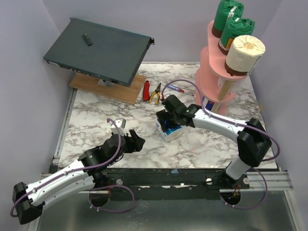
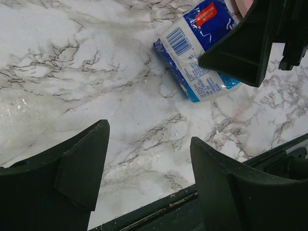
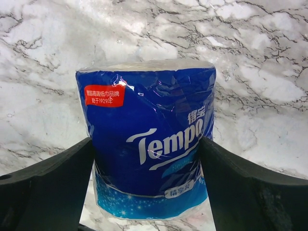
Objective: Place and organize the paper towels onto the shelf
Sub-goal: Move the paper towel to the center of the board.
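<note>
Lilac walls close in a white marble-patterned table (image 1: 96, 130) with grey veins.

One dark grey flat metal box (image 1: 96, 50) sits far to the left of the shelf, propped at a tilt on a wooden board (image 1: 125, 91). A small black object (image 1: 87, 39) lies on its lid.

One pink shelf (image 1: 208, 77) stands at the table's right rear, with oval tiers on pale dowel posts. It carries two green-wrapped rolls (image 1: 227, 13) (image 1: 237, 30), each with a brown band, in its upper part. One cream-wrapped roll (image 1: 246, 52) stands just in front of them. A blue patch low in the shelf is too hidden to name.

Of the two arms, the right gripper (image 3: 147, 149) reaches to a spot left of the shelf's foot. Its fingers press both sides of the one blue-and-white roll (image 1: 168, 132), which rests on the marble. The glossy wrap shows white "Tempo" lettering, a red label and a barcode on a white panel.

The left gripper (image 2: 149, 139) hangs farther left of the shelf, near the table's front edge. Its jaws are spread with only marble between them.

One pair of pliers (image 1: 155, 94) and one red-handled tool (image 1: 146, 90) lie side by side between the shelf and the box.
</note>
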You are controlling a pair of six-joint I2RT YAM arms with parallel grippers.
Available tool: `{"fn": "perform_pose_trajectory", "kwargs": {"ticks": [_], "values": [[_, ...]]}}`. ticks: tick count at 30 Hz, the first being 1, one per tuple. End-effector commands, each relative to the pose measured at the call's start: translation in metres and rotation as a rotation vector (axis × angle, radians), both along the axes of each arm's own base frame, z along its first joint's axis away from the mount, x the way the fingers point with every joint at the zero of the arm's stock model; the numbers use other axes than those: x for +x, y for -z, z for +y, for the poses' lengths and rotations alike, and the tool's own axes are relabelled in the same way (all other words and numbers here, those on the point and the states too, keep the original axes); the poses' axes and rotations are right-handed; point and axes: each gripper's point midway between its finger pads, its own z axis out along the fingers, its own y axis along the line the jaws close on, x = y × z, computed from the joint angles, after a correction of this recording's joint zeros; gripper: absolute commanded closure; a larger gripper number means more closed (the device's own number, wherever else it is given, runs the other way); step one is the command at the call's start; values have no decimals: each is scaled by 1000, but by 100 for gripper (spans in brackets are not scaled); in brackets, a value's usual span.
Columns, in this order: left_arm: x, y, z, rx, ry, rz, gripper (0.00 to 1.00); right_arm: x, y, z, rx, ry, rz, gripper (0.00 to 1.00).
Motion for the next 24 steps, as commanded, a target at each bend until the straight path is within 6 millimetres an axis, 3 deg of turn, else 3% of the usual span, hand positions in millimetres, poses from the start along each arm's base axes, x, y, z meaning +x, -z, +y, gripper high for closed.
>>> {"fn": "perform_pose_trajectory", "kwargs": {"ticks": [1, 6, 15, 24], "values": [[2, -9, 1, -7, -8, -14, 28, -13, 4, 5, 86, 1, 9, 19], [1, -10, 2, -18, -14, -12, 28, -13, -18, 8, 198, 3, -70, 30], [6, -13, 8, -10, -46, -33, 28, -23, -63, 14, 503, -54, -282, 37], [10, -19, 9, -7, -59, -53, 28, -39, -103, 2, 807, -58, -501, 45]]}}
